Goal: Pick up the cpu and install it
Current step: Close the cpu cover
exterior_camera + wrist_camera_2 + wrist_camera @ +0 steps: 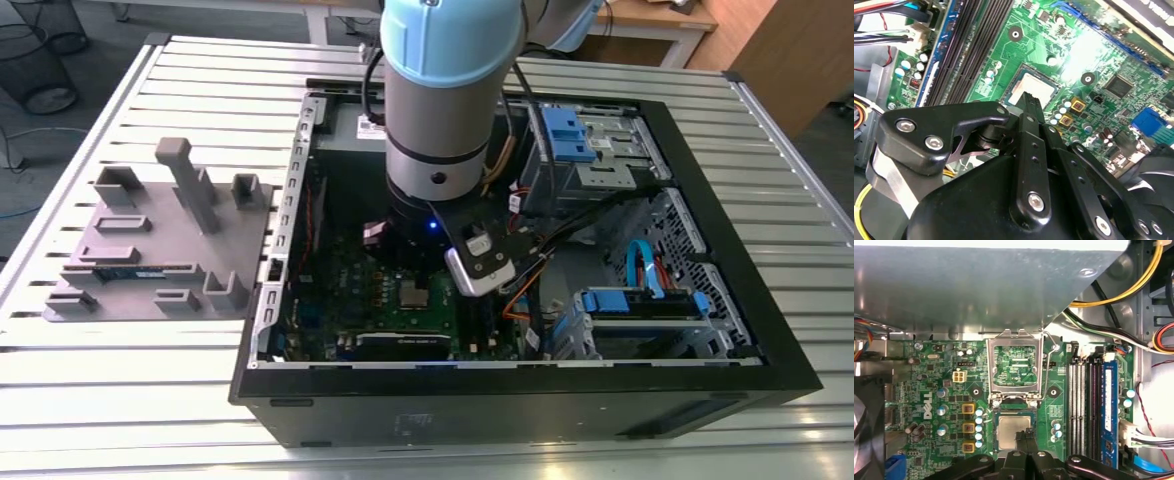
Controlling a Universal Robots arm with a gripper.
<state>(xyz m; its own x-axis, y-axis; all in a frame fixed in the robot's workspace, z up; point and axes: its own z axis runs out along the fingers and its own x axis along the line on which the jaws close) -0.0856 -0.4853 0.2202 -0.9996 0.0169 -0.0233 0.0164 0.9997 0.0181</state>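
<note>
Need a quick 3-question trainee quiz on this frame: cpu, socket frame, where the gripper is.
1. True or false: the socket frame is closed down over the cpu.
2. Where does the cpu lie? A) on the grey tray B) in the socket on the motherboard C) among the loose cables
3. Fill in: the gripper is nearest to the ___.

Key: 1 false, the frame stands flipped open; 2 B; 3 cpu.
</note>
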